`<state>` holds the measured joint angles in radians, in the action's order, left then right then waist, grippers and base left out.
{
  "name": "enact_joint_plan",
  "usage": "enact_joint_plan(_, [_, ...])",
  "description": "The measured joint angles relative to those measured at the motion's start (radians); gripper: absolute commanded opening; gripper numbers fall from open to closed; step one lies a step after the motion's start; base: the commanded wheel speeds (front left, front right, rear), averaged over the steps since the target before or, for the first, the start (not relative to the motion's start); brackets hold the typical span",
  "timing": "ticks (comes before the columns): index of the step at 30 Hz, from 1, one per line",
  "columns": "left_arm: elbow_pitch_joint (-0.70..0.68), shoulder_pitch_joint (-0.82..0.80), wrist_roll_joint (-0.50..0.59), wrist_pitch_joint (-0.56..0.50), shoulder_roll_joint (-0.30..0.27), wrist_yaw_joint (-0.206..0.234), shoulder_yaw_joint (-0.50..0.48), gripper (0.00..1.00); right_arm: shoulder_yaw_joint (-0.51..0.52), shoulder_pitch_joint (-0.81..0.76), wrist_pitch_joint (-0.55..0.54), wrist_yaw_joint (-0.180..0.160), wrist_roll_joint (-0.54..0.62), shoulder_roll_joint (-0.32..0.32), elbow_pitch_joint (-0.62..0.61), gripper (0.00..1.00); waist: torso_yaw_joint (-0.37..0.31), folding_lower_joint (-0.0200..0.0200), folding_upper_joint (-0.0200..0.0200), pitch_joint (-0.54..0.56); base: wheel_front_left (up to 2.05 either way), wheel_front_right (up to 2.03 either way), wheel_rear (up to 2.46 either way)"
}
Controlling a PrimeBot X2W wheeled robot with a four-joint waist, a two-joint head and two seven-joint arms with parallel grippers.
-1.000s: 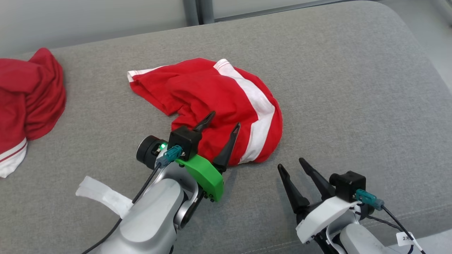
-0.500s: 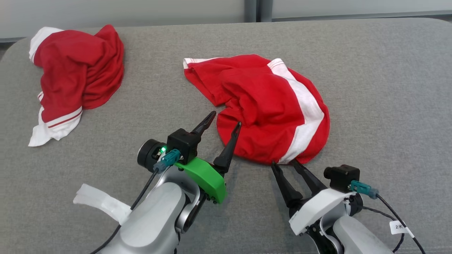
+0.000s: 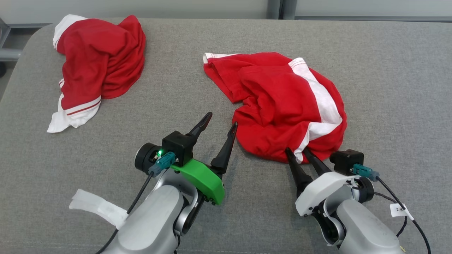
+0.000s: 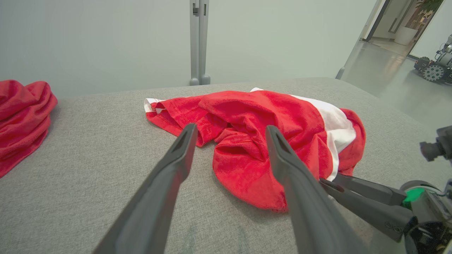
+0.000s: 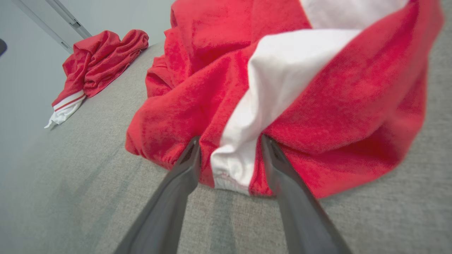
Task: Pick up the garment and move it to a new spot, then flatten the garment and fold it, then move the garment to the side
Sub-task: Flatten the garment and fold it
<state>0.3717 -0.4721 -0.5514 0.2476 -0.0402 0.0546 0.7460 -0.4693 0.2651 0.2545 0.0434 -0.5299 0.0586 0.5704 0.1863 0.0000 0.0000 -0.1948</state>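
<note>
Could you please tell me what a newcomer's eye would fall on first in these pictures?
The crumpled red garment with a white stripe, lying mid-way across the grey cushion, draws the eye first. The right claw sits at its near hem, fingers apart on either side of the white stripe, and the open left claw hangs just to its left. A second red garment lies bunched at the far left.
</note>
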Motion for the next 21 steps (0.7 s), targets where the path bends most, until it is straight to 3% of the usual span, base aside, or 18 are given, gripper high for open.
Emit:
enact_joint_plan(1, [0.0, 0.002, 0.0, 0.0, 0.0, 0.0, 0.0, 1.0, -0.004, 0.006, 0.0, -0.003, 0.013, 0.0, 0.008, 0.33, 0.001, 0.0, 0.0, 0.001, 0.0, 0.0, 0.0])
enact_joint_plan(2, [0.0, 0.002, 0.0, 0.0, 0.0, 0.0, -0.001, 1.0, -0.008, 0.012, 0.0, -0.003, 0.028, 0.001, 0.017, 0.05, 0.001, 0.0, 0.0, 0.001, 0.0, 0.0, 0.0])
enact_joint_plan(3, [0.0, 0.002, 0.0, 0.0, 0.0, 0.0, -0.003, 1.0, -0.011, 0.018, 0.0, -0.003, 0.04, 0.001, 0.024, 0.0, 0.001, 0.0, 0.0, 0.002, 0.0, 0.0, 0.0])
enact_joint_plan(12, [-0.001, 0.037, -0.005, 0.001, -0.001, 0.009, -0.036, 1.0, -0.01, 0.053, 0.0, -0.019, 0.114, 0.01, 0.025, 0.0, -0.022, 0.0, 0.0, 0.026, 0.0, 0.0, 0.0])
enact_joint_plan(21, [-0.025, 0.069, -0.045, 0.001, -0.001, 0.012, -0.08, 1.0, -0.111, 0.195, 0.0, 0.008, 0.39, 0.163, -0.193, 0.0, -0.079, 0.0, 0.0, 0.058, 0.0, 0.0, 0.0])
